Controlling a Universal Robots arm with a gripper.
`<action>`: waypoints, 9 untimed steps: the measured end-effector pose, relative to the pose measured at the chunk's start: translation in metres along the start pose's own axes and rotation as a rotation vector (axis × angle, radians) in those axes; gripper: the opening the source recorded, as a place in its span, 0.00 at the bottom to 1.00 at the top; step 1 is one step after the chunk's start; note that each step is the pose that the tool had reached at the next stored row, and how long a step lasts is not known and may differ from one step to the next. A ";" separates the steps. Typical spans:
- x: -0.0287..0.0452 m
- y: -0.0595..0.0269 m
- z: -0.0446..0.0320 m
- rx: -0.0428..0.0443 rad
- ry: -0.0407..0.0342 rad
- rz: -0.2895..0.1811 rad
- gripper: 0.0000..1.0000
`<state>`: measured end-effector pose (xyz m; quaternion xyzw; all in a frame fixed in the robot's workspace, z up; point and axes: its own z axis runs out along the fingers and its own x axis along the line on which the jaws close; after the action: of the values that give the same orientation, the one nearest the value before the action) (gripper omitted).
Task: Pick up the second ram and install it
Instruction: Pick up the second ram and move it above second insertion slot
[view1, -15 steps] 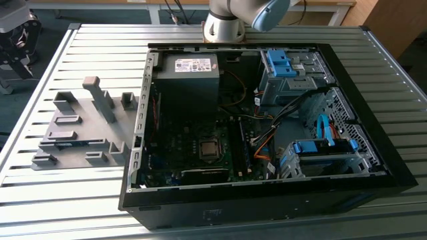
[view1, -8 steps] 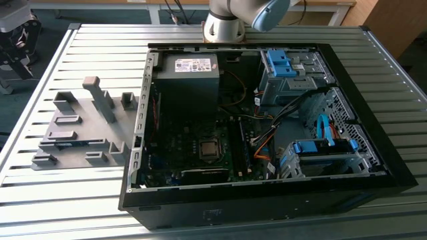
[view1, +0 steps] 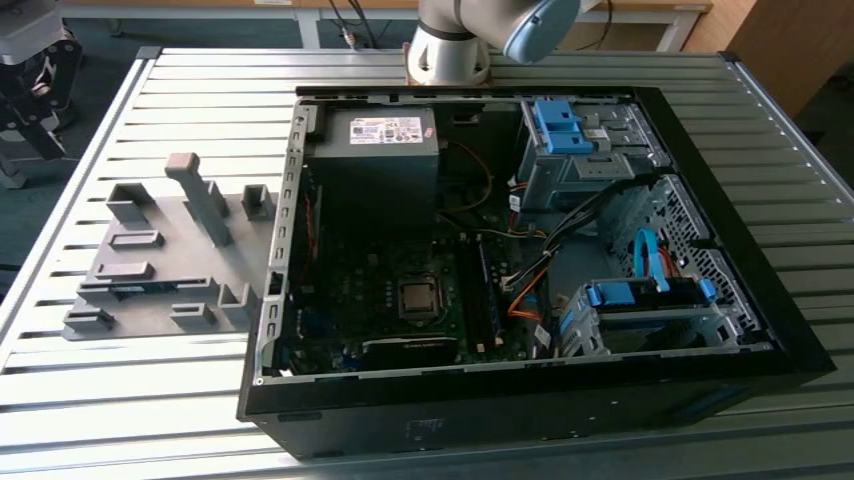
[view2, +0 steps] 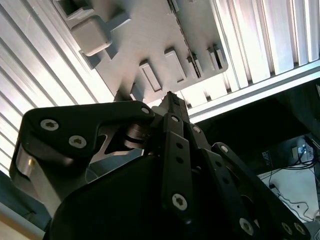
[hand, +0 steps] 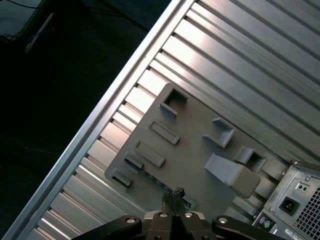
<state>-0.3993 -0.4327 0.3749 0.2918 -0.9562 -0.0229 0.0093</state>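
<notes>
Pincer: gripper (hand: 176, 193) clenched, fingertips pressed tip to tip, nothing between them. Black metal links w/ screw heads, seen in both wrist views (view2: 170, 96).
Ram spot: second ram (view1: 134, 288) sits in the grey holder tray (view1: 167, 268), in the slot row along the tray edge far from the arm (view1: 447, 45) base.
Ram vs pincer: in the first wrist view the tips hang over the tray (hand: 190, 150), lined up w/ the ram (hand: 152, 176) end nearer the PC case (hand: 295, 200). Not touching, well apart.
Ram look: thin, narrow blue-green strip, dark along its length. Flat or on edge: can't tell.
Ram axis: long axis runs across the exterior view, left to right, parallel to that tray edge and roughly square to the case's side wall.
Tray: matte grey plastic, blocky posts, rectangular pockets, one ramp-shaped wedge.
Table: ribbed aluminium slats (view1: 200, 100), shiny, glare in both wrist views (view2: 270, 45).
Case: black PC case (view1: 534, 410) lying open, side off. Inside are the green-black board, the grey PSU (view1: 374, 150) and bright-blue drive clips (view1: 561, 125).
</notes>
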 end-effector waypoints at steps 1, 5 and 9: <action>0.0001 -0.0001 0.0000 0.0000 0.0001 -0.002 0.11; 0.0002 -0.0002 0.0000 0.0000 0.0004 -0.008 0.11; 0.0002 -0.0003 0.0001 0.0000 0.0008 -0.016 0.11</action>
<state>-0.3993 -0.4331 0.3748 0.2994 -0.9538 -0.0229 0.0095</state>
